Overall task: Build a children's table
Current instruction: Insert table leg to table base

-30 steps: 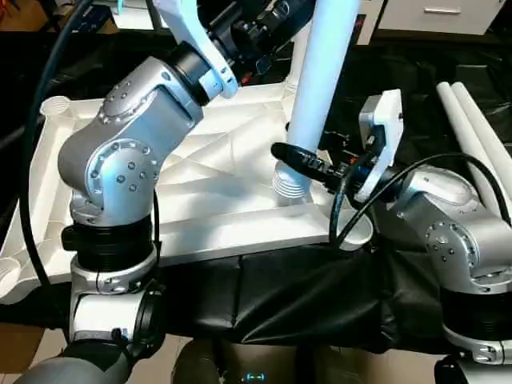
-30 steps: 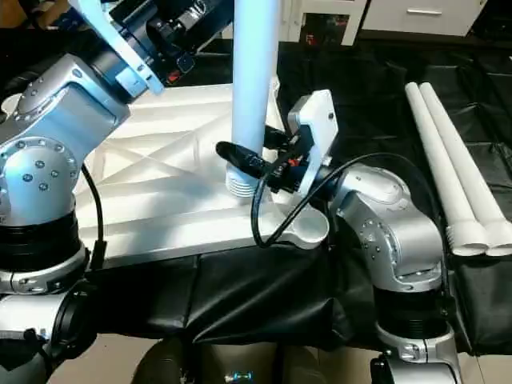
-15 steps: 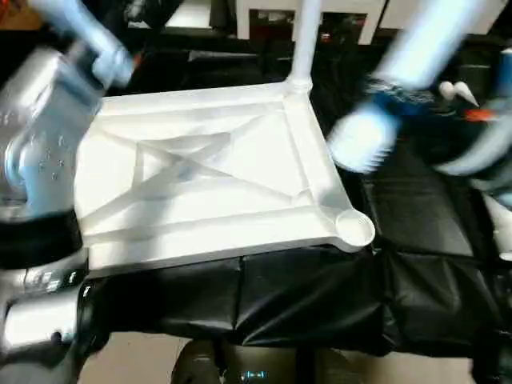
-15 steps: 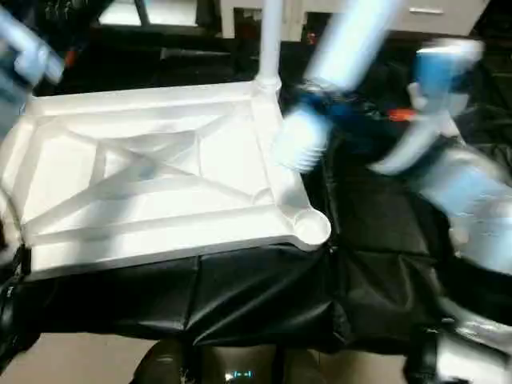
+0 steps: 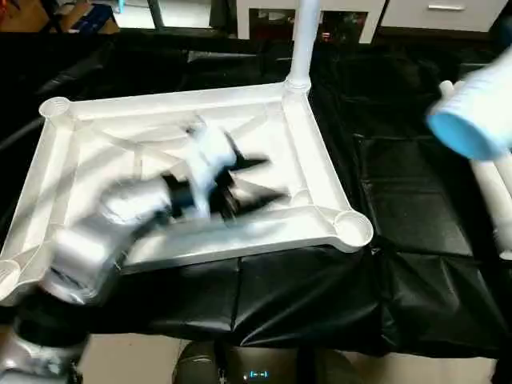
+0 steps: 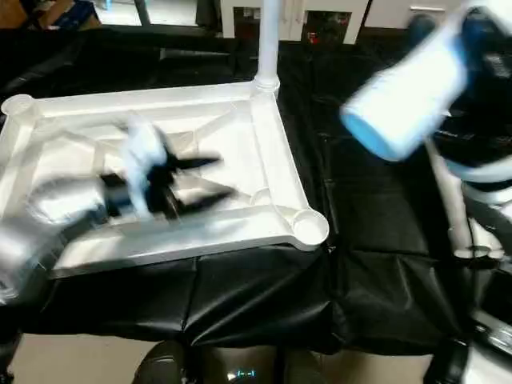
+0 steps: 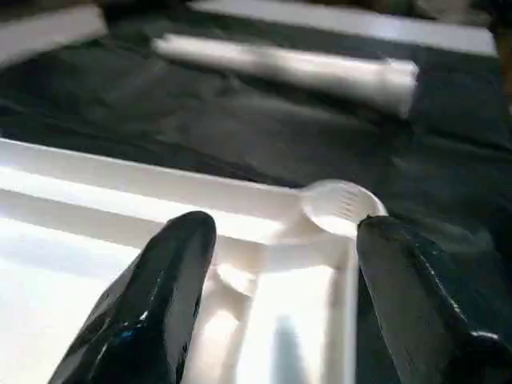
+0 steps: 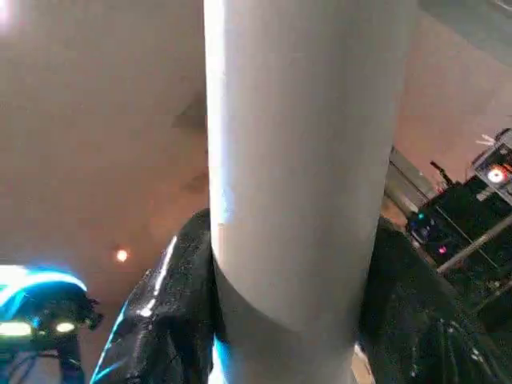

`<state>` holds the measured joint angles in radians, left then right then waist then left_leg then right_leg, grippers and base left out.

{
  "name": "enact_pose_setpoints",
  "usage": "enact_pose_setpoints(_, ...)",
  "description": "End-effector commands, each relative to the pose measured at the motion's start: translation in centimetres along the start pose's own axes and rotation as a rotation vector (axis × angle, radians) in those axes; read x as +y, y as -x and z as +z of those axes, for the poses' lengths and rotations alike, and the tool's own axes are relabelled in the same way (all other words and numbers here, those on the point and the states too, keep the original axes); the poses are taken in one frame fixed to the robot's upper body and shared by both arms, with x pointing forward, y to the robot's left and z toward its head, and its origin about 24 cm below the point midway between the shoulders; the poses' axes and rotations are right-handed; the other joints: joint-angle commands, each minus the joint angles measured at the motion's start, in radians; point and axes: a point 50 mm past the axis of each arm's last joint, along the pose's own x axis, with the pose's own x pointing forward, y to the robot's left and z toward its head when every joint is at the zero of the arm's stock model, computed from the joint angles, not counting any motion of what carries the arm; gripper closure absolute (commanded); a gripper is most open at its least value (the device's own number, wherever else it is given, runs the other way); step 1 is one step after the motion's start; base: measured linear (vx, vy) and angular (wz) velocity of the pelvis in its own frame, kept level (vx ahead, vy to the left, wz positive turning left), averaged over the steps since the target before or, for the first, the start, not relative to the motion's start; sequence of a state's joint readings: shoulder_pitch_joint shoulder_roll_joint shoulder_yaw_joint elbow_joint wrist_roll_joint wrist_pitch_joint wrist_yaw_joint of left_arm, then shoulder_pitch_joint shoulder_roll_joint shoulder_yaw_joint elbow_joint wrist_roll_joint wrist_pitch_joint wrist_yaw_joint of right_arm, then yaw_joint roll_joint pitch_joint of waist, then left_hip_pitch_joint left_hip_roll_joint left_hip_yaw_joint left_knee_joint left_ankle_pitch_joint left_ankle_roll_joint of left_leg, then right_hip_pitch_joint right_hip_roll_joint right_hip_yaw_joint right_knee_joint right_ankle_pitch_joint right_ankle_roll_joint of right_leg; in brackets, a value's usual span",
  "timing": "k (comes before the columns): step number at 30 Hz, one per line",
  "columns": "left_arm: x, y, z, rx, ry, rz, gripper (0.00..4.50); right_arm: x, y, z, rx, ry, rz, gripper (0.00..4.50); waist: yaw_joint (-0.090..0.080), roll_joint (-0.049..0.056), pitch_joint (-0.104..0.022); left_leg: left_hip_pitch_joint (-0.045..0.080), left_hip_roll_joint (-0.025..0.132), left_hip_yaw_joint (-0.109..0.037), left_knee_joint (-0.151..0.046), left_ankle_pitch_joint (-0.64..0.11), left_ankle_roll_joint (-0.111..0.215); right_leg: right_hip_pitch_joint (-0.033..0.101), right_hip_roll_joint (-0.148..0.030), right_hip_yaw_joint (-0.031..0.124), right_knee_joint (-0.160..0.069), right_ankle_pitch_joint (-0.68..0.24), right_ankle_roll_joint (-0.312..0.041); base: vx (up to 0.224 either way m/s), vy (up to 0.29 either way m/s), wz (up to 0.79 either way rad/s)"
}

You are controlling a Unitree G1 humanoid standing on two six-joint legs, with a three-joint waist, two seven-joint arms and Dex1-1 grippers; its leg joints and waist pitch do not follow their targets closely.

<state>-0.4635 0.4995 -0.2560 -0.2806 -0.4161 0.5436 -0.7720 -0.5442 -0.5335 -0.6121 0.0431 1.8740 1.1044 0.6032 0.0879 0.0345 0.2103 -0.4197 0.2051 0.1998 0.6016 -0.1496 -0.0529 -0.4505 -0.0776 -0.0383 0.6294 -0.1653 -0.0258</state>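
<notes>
Black sheeting [image 5: 304, 296] covers the work surface, and on it lies the white table top [image 5: 104, 144], ribbed underside up. Over its middle my left gripper [image 7: 276, 264] hangs with fingers spread apart, holding nothing. One leg [image 5: 302, 40] stands upright in the far corner socket; the near right socket [image 5: 353, 227] is empty. At the right, my right gripper [image 8: 288, 320] is clamped on another leg [image 8: 296, 160], raised off the sheeting.

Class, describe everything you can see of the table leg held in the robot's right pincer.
The table leg is a smooth white plastic-looking tube with a hollow round end facing the camera. It is lifted off the black cloth, tilted, to the right of the tabletop. The right pincer clamps it, a black finger on each side.
</notes>
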Motion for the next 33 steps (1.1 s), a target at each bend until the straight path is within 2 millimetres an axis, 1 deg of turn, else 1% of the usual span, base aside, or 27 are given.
enact_pose_setpoints(1,-0.3,-0.1,0.0,0.006,-0.037,-0.006,1.25,0.7,0.0,0.3,0.004,0.000,0.005,2.64,0.001,-0.005,-0.106,0.030,0.004,-0.010,-0.065,-0.115,0.011,0.067,-0.043,0.032,-0.081,-0.208,-0.177,0.000,0.000,0.00)
enact_pose_setpoints(3,-0.5,-0.3,-0.2,0.019,-0.060,-0.008,1.25,0.9,0.1,0.4,-0.005,-0.008,-0.002,2.64,0.001,-0.005,-0.108,0.032,0.005,-0.010,-0.065,-0.112,0.016,0.066,-0.041,0.032,-0.083,-0.202,-0.176,0.000,0.000,0.00)
enact_pose_setpoints(5,-0.7,-0.4,-0.5,0.035,-0.093,-0.005,1.25,0.9,0.2,0.5,-0.013,-0.012,-0.010,2.64,0.000,-0.005,-0.108,0.031,0.005,-0.010,-0.065,-0.109,0.022,0.065,-0.041,0.032,-0.082,-0.196,-0.174,0.000,0.000,0.00)
enact_pose_setpoints(6,-0.8,-0.5,-0.7,0.039,-0.097,-0.005,1.25,0.9,0.2,0.5,-0.016,-0.011,-0.011,2.64,0.000,-0.003,-0.111,0.030,0.004,-0.010,-0.064,-0.102,0.025,0.066,-0.040,0.031,-0.080,-0.189,-0.174,0.000,0.000,0.00)
enact_pose_setpoints(7,-0.9,-0.5,-0.8,0.043,-0.103,-0.004,1.25,0.9,0.2,0.6,-0.020,-0.010,-0.013,2.64,-0.001,-0.003,-0.111,0.029,0.003,-0.009,-0.064,-0.099,0.027,0.066,-0.040,0.032,-0.080,-0.185,-0.175,0.000,0.000,0.00)
enact_pose_setpoints(11,-1.2,-0.5,-1.2,0.065,-0.108,-0.005,1.25,0.9,0.3,0.8,-0.025,-0.011,-0.010,2.64,0.000,0.000,-0.111,0.030,0.004,-0.008,-0.064,-0.100,0.030,0.065,-0.040,0.031,-0.081,-0.187,-0.178,0.000,0.000,0.00)
enact_pose_setpoints(15,-1.4,-0.5,-1.5,0.071,-0.113,-0.006,1.25,0.9,0.4,1.0,-0.036,-0.004,-0.034,2.64,0.000,-0.001,-0.108,0.031,0.005,-0.009,-0.066,-0.104,0.028,0.063,-0.040,0.031,-0.081,-0.191,-0.180,0.000,0.000,0.00)
enact_pose_setpoints(17,-1.4,-0.5,-1.6,0.077,-0.118,0.000,1.25,0.1,0.3,1.4,-0.078,0.033,-0.163,2.64,0.000,0.000,-0.109,0.033,0.005,-0.008,-0.066,-0.102,0.022,0.062,-0.040,0.031,-0.082,-0.194,-0.177,0.000,0.000,0.00)
enact_pose_setpoints(19,-1.3,-0.5,-1.6,0.079,-0.121,0.004,1.25,-0.6,0.1,1.5,-0.110,0.047,-0.231,2.64,-0.002,-0.002,-0.106,0.032,0.004,-0.007,-0.067,-0.115,0.012,0.059,-0.041,0.031,-0.085,-0.222,-0.167,0.000,0.000,0.00)
enact_pose_setpoints(21,-1.3,-0.5,-1.6,0.080,-0.123,0.006,1.25,-1.0,0.0,1.5,-0.135,0.055,-0.269,2.64,-0.004,-0.001,-0.105,0.032,0.003,-0.007,-0.068,-0.121,0.009,0.058,-0.041,0.031,-0.086,-0.234,-0.158,0.000,0.000,0.00)
enact_pose_setpoints(22,-1.3,-0.5,-1.7,0.087,-0.130,0.018,1.25,-2.4,-0.4,1.5,-0.220,0.064,-0.385,2.64,-0.008,-0.002,-0.105,0.031,0.003,-0.008,-0.069,-0.117,0.006,0.056,-0.041,0.029,-0.084,-0.235,-0.153,0.000,0.000,0.00)
enact_pose_setpoints(23,-1.2,-0.5,-1.7,0.088,-0.132,0.021,1.25,-2.8,-0.5,1.5,-0.238,0.066,-0.414,2.64,-0.010,-0.002,-0.104,0.029,0.003,-0.009,-0.070,-0.115,0.001,0.055,-0.042,0.029,-0.084,-0.240,-0.147,0.000,0.000,0.00)
enact_pose_setpoints(24,-1.2,-0.5,-1.8,0.089,-0.133,0.023,1.25,-3.0,-0.5,1.5,-0.250,0.066,-0.432,2.64,-0.014,-0.001,-0.104,0.033,0.002,-0.008,-0.071,-0.124,-0.007,0.051,-0.041,0.029,-0.084,-0.248,-0.143,0.000,0.000,0.00)
enact_pose_setpoints(25,-1.2,-0.4,-1.9,0.095,-0.139,0.026,1.25,-3.5,-0.9,1.3,-0.262,0.056,-0.463,2.64,-0.017,-0.002,-0.105,0.034,0.002,-0.007,-0.071,-0.125,-0.009,0.052,-0.038,0.029,-0.083,-0.236,-0.139,0.000,0.000,0.00)
enact_pose_setpoints(26,-1.2,-0.4,-1.9,0.095,-0.139,0.026,1.25,-3.5,-0.9,1.3,-0.262,0.056,-0.463,2.64,-0.019,-0.001,-0.105,0.033,0.002,-0.007,-0.071,-0.120,-0.010,0.054,-0.036,0.029,-0.081,-0.222,-0.139,0.000,0.000,0.00)
enact_pose_setpoints(28,-1.3,-0.4,-2.0,0.107,-0.148,0.025,1.25,-3.8,-1.3,1.1,-0.290,0.030,-0.485,2.64,-0.020,-0.001,-0.107,0.033,0.000,-0.005,-0.070,-0.104,0.001,0.055,-0.033,0.031,-0.075,-0.152,-0.139,0.000,0.000,0.00)
enact_pose_setpoints(30,-1.4,-0.3,-2.2,0.116,-0.155,0.022,1.25,-4.2,-1.6,1.1,-0.345,0.004,-0.537,2.64,-0.022,0.000,-0.108,0.031,0.000,-0.005,-0.070,-0.083,0.009,0.056,-0.033,0.031,-0.071,-0.115,-0.138,0.000,0.000,0.00)
enact_pose_setpoints(33,-1.4,-0.2,-2.2,0.123,-0.161,0.021,1.25,-4.7,-1.7,1.2,-0.400,-0.018,-0.599,2.64,-0.027,0.000,-0.105,0.030,-0.002,-0.005,-0.071,-0.076,0.012,0.057,-0.031,0.031,-0.067,-0.080,-0.136,0.000,0.000,0.00)
